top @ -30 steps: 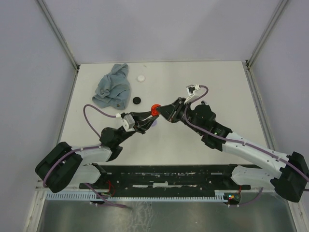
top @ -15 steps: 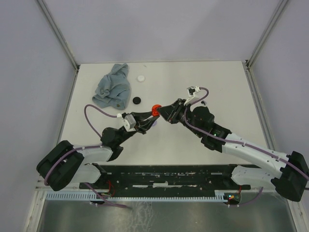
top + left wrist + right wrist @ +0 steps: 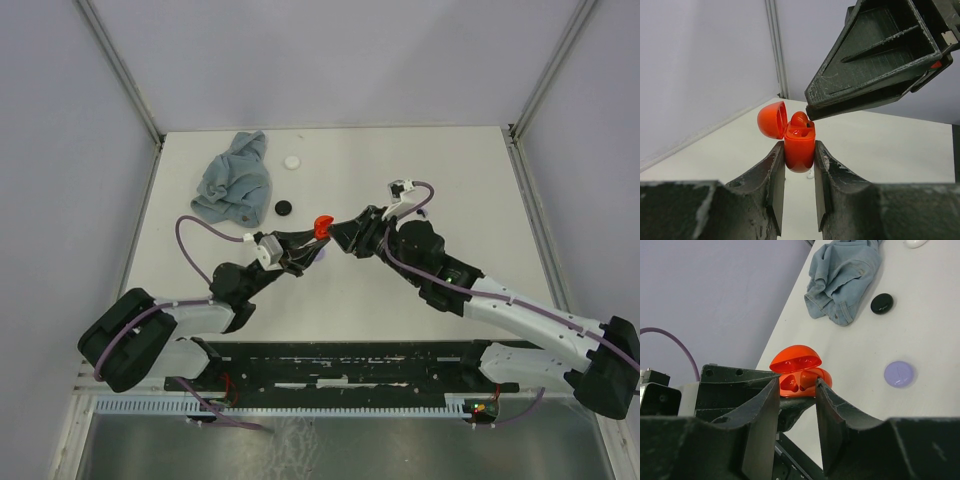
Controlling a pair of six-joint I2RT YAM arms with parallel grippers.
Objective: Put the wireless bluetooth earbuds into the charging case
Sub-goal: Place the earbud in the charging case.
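Note:
My left gripper (image 3: 316, 236) (image 3: 799, 150) is shut on the red charging case (image 3: 321, 225) (image 3: 800, 145) and holds it upright above the table with its lid (image 3: 771, 120) flipped open. One red earbud sits in one of the case's wells, and it shows as a red bump (image 3: 800, 120) in the left wrist view. My right gripper (image 3: 333, 232) (image 3: 796, 385) is open right at the case's mouth. Its right fingertip is close beside the earbud and its left finger stands apart.
A crumpled blue cloth (image 3: 235, 180) (image 3: 845, 275) lies at the back left. Near it are a white disc (image 3: 291, 161) and a black disc (image 3: 284, 208) (image 3: 882, 303). A lavender disc (image 3: 899, 374) lies on the table below the grippers.
My right gripper's jaws have spread apart at the case, leaving the red earbud in it. The left gripper keeps holding the case in nearly the same place.

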